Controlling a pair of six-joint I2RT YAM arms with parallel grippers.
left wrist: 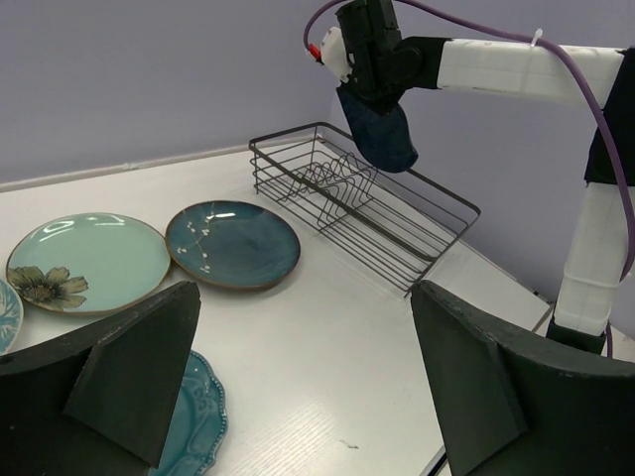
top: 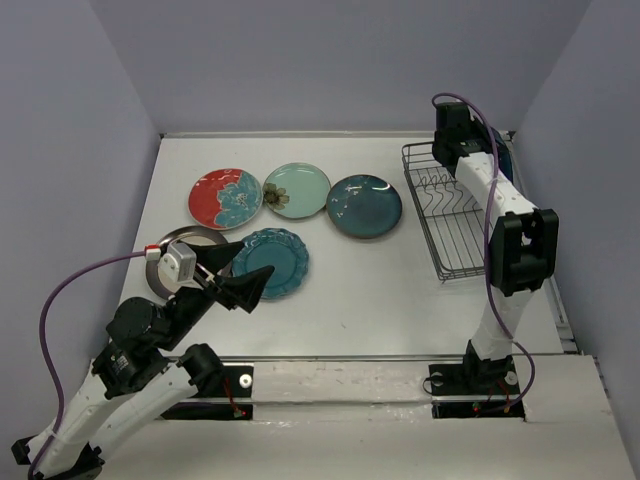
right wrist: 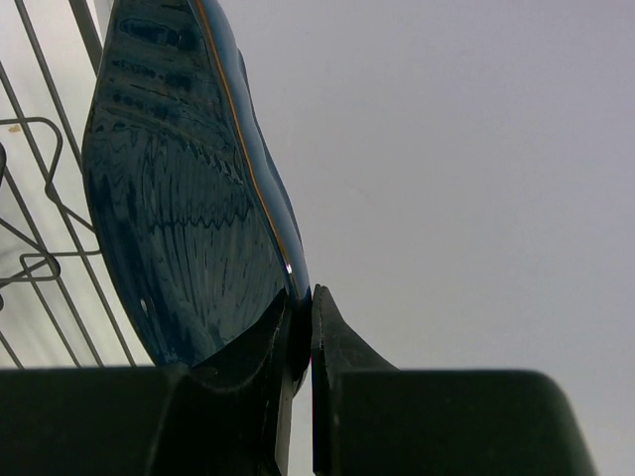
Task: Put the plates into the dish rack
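The white counter carries five plates and the dish rack. The teal scalloped plate lies flat directly under the left gripper. The grey-brown plate sits behind that gripper's fingers, half hidden by the wrist. Farther out from that gripper, close side by side in a row, lie the red-and-blue floral plate, the pale mint plate and the dark teal glazed plate. The rack stands below the right gripper, by the counter's right edge.
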